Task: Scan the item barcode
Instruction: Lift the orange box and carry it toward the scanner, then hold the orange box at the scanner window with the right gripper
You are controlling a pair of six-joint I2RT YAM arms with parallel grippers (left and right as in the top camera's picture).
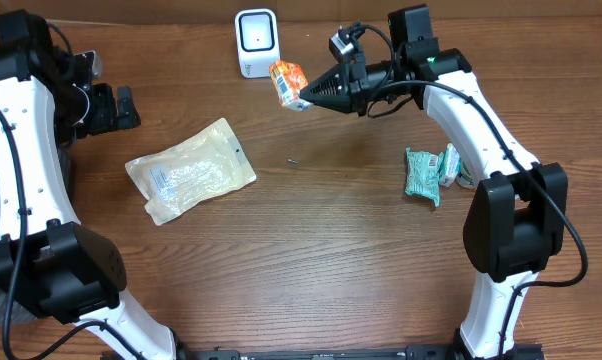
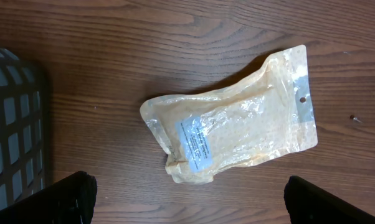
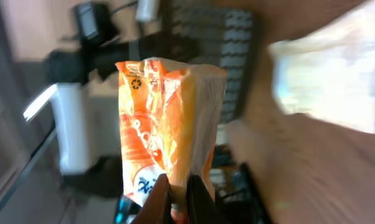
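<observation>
Over the far middle of the bench: right fingers pressed together on one end of an orange packet, pinching it clear of the wood. Packet up in the air, tilted, just beside a white scanner and to its right, apparently not touching it. Scanner upright near the far edge, pale window facing down the bench. Barcode side of the packet not made out.

From the right wrist: the same orange packet filling the centre, standing up from the two right fingers. Crimped top edge with a small recycling mark, orange and white print, blue lettering low down beside the grip. Background blurred.

On the left side: left fingers spread wide, holding nothing, hanging near the left edge, well apart from the packet. From the left wrist, both left fingers seen only as dark tips in the bottom corners. Ahead of them in that view, a clear pouch of pale grains lying flat, white label on its face, hang hole in the sealed strip. Same clear pouch left of centre from overhead. Dark mesh basket at the left edge of the wrist view. Small dark speck on the wood between pouch and right arm.

Toward the right: a green packet lying flat, with another small packet touching it on its right side.
</observation>
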